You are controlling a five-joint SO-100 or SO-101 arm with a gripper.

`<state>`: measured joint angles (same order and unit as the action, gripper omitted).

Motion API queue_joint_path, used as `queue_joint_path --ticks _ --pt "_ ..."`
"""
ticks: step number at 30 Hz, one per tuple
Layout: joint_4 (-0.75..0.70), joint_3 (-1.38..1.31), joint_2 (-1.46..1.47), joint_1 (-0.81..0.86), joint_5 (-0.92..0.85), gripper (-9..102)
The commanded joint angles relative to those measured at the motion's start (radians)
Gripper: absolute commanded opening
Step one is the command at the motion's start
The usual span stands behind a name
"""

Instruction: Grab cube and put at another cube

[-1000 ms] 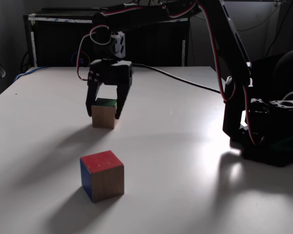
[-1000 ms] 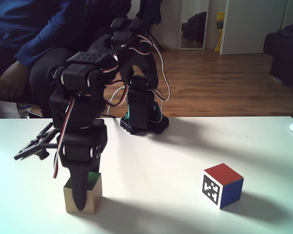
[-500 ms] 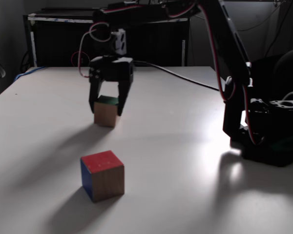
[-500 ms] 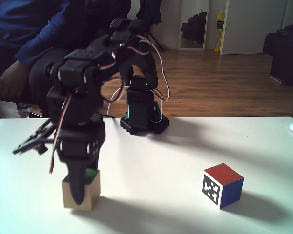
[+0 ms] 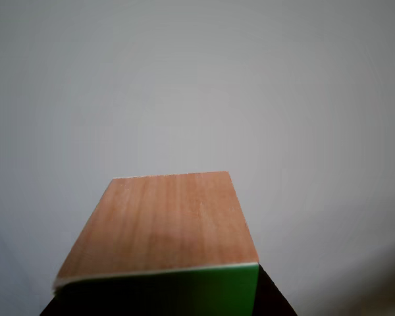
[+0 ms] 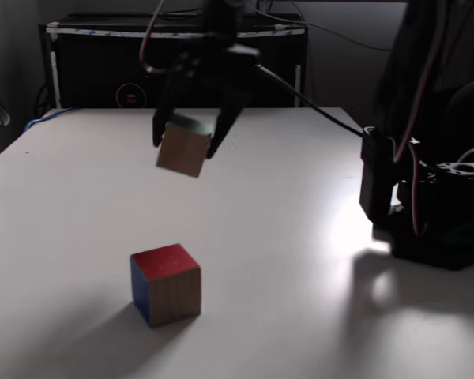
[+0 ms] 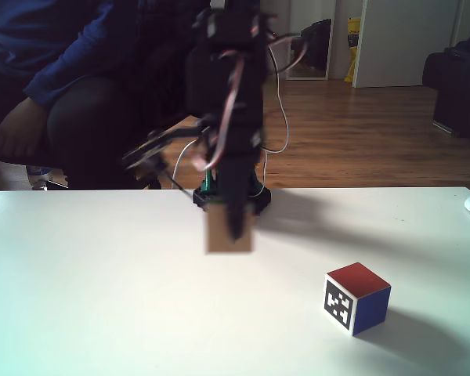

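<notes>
Two fingers of my gripper [image 6: 188, 142] are clamped on the cube [image 6: 182, 149], holding it tilted in the air above the table [image 6: 284, 205], well apart from another cube [image 6: 165, 283].

The cube [image 5: 164, 224] is matt grained wood (one smooth green face).

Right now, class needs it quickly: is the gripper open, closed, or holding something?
Gripper: closed on the wooden cube, held clear above the table.
</notes>
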<state>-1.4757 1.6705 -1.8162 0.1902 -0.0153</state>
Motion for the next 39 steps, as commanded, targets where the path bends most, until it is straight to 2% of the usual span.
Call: queue_joint_path --ticks 1,8,15,25,39 --pt "-0.031 0.002 -0.11 -0.098 0.041 18" --pt "-0.081 -0.035 -0.11 -0.285 0.132 18" --pt "-0.101 -0.124 -0.012 -0.394 0.193 18" --pt "-0.123 -0.322 0.238 -0.446 0.256 19" --pt "-0.13 -0.482 0.436 -0.463 0.293 19"
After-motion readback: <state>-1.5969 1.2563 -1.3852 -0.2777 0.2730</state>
